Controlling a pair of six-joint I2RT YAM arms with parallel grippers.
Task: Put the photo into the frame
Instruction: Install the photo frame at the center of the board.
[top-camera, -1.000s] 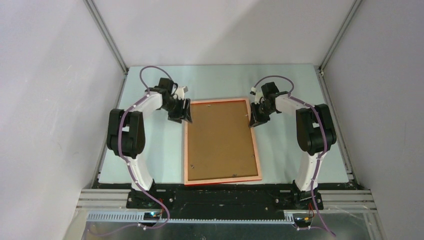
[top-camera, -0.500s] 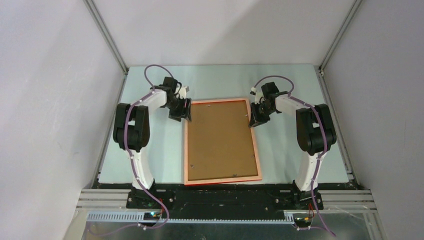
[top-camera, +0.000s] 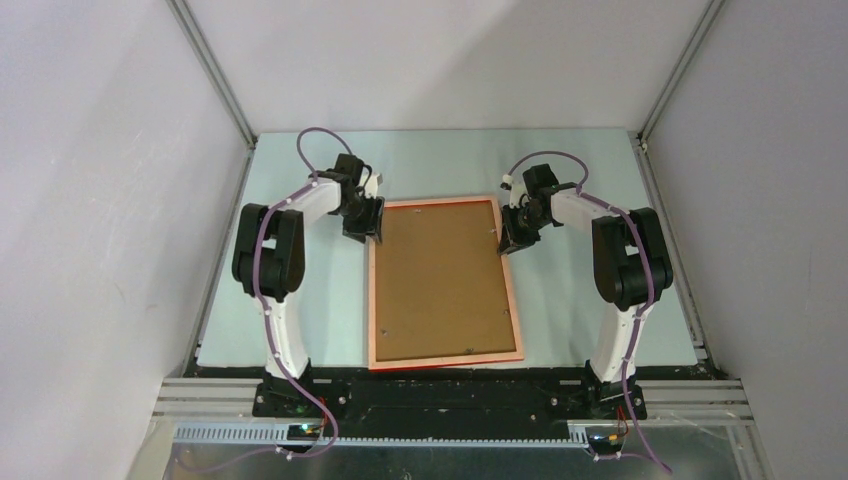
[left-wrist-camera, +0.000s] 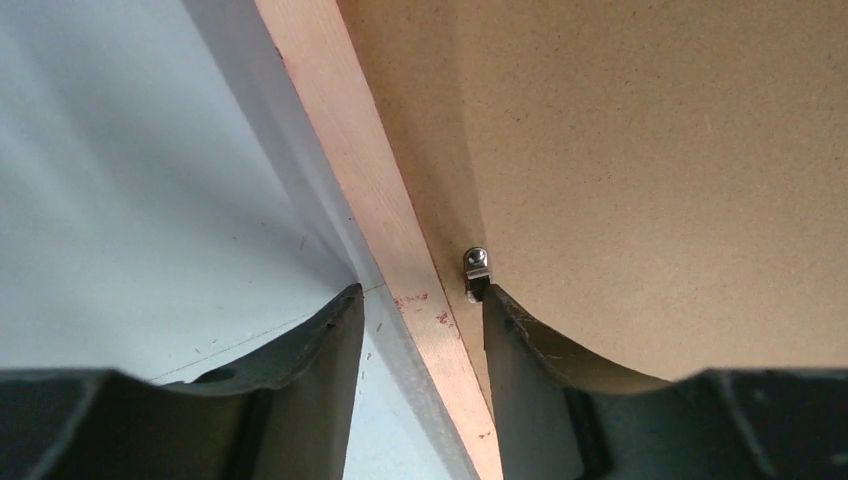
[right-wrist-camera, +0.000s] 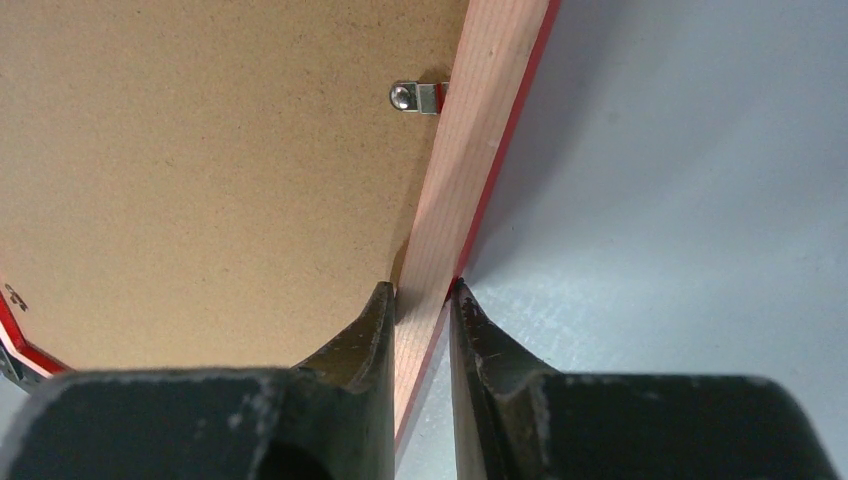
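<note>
Left wrist view: the left gripper (left-wrist-camera: 415, 320) stands half open astride a rail of the face-down frame (left-wrist-camera: 350, 170), holding nothing; the right gripper (right-wrist-camera: 422, 300) pinches the opposite rail. The photo is hidden, likely under the board (left-wrist-camera: 650, 150). The inner finger (left-wrist-camera: 520, 340) may snag the clip (left-wrist-camera: 478, 268), lifting the board.

frame (top-camera: 445, 360) on table (top-camera: 440, 160) (board (top-camera: 440, 280) inside), between left claw (top-camera: 368, 235) and right claw (top-camera: 508, 243)

Matte black on the left claw (left-wrist-camera: 420, 295) and the right claw (right-wrist-camera: 420, 288). Between each claw's fingers, pale orange-pink with fine wood grain on the frame (right-wrist-camera: 465, 170), glossy red along its outer edge. Inward of the claws, speckled brown on the backing board (left-wrist-camera: 650, 150), silver on the clip (left-wrist-camera: 477, 265). Outward, pale blue-grey on the counter (left-wrist-camera: 130, 200).
</note>
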